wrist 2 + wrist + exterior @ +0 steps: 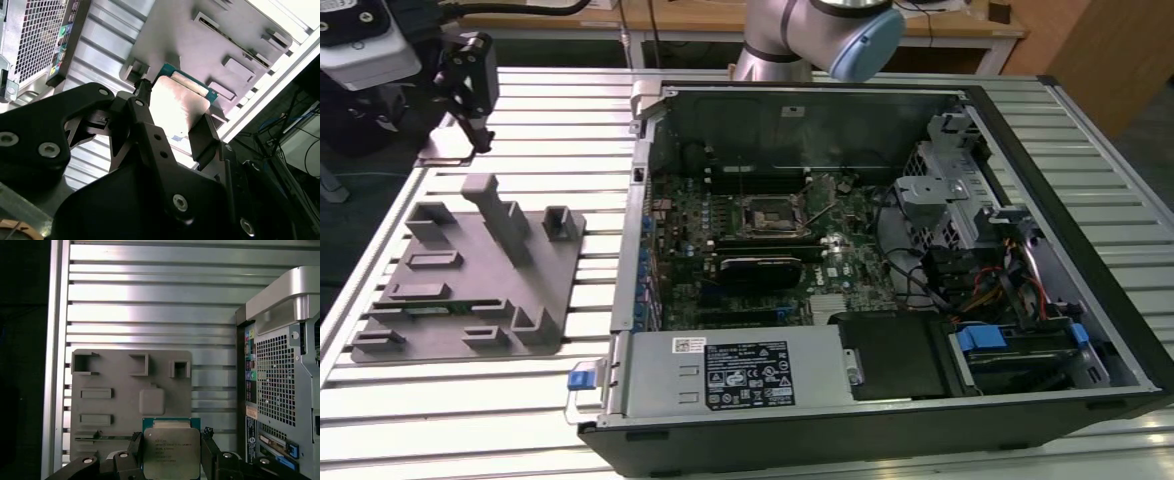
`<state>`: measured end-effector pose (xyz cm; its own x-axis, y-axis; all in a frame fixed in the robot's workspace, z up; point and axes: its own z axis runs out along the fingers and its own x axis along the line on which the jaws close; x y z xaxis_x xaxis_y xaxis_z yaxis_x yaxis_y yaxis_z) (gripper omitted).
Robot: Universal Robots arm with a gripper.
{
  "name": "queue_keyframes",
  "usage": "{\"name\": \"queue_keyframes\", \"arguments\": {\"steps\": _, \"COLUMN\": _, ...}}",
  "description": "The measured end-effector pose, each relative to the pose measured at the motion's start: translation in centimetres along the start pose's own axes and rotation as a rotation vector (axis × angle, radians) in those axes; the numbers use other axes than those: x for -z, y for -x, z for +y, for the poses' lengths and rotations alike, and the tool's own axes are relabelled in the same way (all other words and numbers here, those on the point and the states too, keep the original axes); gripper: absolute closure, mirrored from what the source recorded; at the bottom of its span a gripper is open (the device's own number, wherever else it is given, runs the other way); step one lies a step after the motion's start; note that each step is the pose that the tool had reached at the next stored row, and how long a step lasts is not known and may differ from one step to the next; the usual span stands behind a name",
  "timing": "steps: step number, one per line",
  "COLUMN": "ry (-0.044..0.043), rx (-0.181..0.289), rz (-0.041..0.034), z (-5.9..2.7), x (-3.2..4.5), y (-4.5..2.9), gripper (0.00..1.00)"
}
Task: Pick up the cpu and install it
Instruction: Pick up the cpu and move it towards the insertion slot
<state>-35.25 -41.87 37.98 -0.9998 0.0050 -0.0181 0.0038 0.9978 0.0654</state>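
The cpu is a flat square chip with a shiny silver top and a thin green rim. My gripper is shut on it, one black finger on each side edge. In the second wrist view the cpu sits between the same fingers of my gripper, with the grey tray behind it. In the exterior view my gripper hangs over the far end of the grey tray, at that view's left. The open computer case shows its motherboard socket.
The grey tray carries several raised blocks and slots. The case's rear panel stands close beside the tray. Everything rests on a slatted metal table. Inside the case are cables, a drive bay and a power supply.
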Motion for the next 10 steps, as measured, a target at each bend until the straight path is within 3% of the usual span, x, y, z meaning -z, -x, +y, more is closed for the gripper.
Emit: {"name": "queue_keyframes", "arguments": {"steps": 10, "ry": 0.0, "rx": 0.0, "rz": 0.0001, "z": 0.01, "x": -0.01, "y": 0.81, "gripper": 0.45}}
